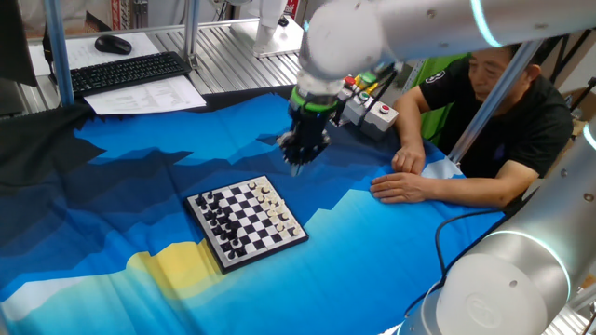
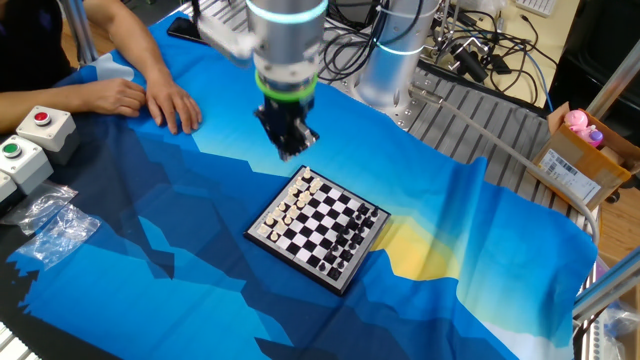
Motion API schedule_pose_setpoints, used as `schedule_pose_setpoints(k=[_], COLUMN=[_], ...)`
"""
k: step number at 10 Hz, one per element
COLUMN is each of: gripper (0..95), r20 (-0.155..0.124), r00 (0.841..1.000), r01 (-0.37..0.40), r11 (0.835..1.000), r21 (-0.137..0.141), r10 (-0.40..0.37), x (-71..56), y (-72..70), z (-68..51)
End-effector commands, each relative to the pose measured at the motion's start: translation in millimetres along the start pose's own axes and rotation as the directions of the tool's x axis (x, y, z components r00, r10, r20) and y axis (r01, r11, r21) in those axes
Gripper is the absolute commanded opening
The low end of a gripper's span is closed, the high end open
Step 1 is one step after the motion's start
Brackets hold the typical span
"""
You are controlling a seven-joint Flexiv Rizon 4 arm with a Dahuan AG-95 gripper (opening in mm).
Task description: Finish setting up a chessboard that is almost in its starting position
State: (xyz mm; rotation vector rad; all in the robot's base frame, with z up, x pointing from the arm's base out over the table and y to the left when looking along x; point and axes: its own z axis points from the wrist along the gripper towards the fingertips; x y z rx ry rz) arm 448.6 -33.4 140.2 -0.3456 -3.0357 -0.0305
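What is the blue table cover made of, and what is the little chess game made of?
The blue cover looks like thin cloth with a printed pattern: it wrinkles and folds softly and has a slight sheen. The chessboard looks like hard plastic, maybe with a glossy top: flat, stiff, with a dark raised rim. Its tiny pieces are too small to judge. The claw looks like black metal or plastic.

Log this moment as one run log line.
end effector: near chessboard, white-piece side | grip: cannot tell | contact: none | person's hands: on cloth
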Motion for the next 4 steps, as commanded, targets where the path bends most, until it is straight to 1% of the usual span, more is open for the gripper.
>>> schedule_pose_setpoints(k=[1,4], gripper=[0.0,0.0], r20=[-0.02,-0.019], r00=[1.0,1.0], r01=[-0.009,-0.015], r11=[1.0,1.0], r21=[-0.001,0.001], r10=[0.009,0.015], x=[-4.2,-8.7], y=[0.9,-0.9], z=[-3.5,-3.0])
